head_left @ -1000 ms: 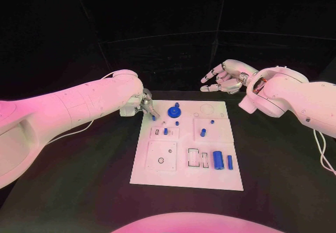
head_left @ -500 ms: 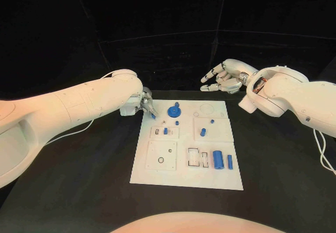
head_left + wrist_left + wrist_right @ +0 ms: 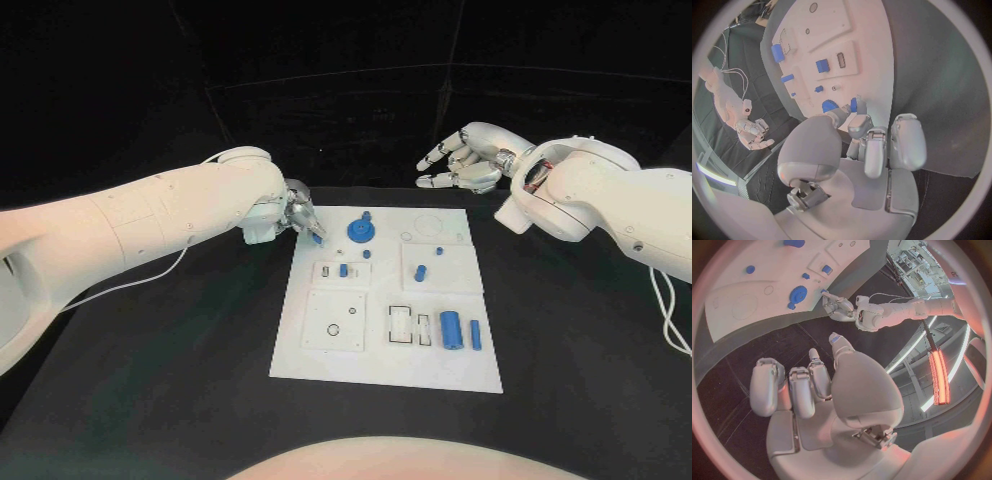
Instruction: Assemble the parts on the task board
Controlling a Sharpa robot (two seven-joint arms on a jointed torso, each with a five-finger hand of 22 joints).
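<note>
The left hand pinches a small blue peg in its fingertips over the board's far left corner beside the gear, so a tilted peg could jam or drop, while the right hand hovers spread and empty beyond.

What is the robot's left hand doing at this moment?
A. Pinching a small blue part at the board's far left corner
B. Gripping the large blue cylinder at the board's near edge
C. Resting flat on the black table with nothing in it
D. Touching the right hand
A: the left hand pinches a small blue part in its fingertips over the far left corner of the task board.
</note>
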